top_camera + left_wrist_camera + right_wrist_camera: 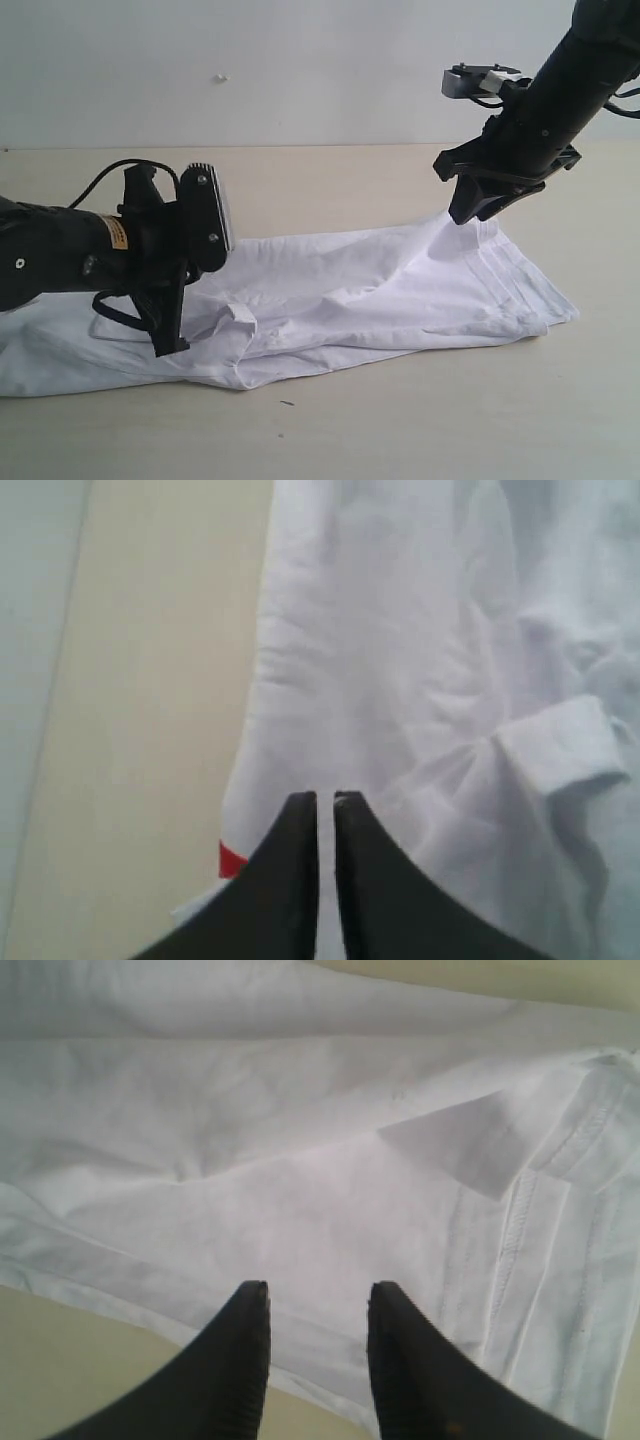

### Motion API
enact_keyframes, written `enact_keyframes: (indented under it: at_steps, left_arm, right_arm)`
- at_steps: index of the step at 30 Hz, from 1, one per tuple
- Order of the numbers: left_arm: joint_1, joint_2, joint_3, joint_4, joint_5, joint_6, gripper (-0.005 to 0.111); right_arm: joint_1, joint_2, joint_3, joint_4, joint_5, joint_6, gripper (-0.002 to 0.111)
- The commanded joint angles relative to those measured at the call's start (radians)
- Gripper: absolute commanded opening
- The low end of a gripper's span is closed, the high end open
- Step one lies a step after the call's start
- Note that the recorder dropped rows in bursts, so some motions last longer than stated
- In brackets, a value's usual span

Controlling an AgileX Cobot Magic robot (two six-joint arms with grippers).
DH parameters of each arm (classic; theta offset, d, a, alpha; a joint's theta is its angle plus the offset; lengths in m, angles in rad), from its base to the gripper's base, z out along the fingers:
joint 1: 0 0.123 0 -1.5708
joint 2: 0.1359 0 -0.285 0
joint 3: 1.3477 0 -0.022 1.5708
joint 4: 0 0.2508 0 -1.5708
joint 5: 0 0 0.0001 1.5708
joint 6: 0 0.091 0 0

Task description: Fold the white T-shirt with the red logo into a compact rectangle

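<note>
The white T-shirt point(400, 290) lies rumpled on the pale worktop point(400, 430), stretched in a long band from the left edge of the scene to right of centre, with its layers doubled over one another and no chest lettering showing from the exterior view. A sliver of the red logo point(230, 858) peeps out at the cloth's edge just beside the left gripper point(170, 345) in the left wrist view. That gripper points down over the left part of the shirt, its two black jaws drawn together to a hair-thin slit with nothing caught between them. A small turned-up cuff point(560, 745) stands out of the creases close by. The right gripper point(470, 212) hangs over the far right end of the shirt, where the cloth rises in a small peak toward its tips. Its jaws stand clearly apart and hold nothing, and the stitched hems point(520, 1230) lie stacked beneath them.
</note>
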Motion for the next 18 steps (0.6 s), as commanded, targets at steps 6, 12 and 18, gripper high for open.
enact_keyframes:
  at_steps: [6, 12, 18]
  left_arm:
    - [0.003, -0.057, -0.051, -0.011, 0.295, 0.012, 0.019]
    - [0.003, -0.078, -0.061, 0.000, 0.555, -0.024, 0.019]
    - [0.003, -0.062, -0.025, 0.006, 0.571, -0.026, 0.019]
  right_arm:
    - [0.001, -0.010, 0.000, 0.001, -0.018, -0.024, 0.035]
    - [0.001, -0.014, -0.002, 0.001, 0.015, -0.024, 0.035]
    - [0.001, -0.078, -0.027, 0.006, 0.037, -0.020, 0.033]
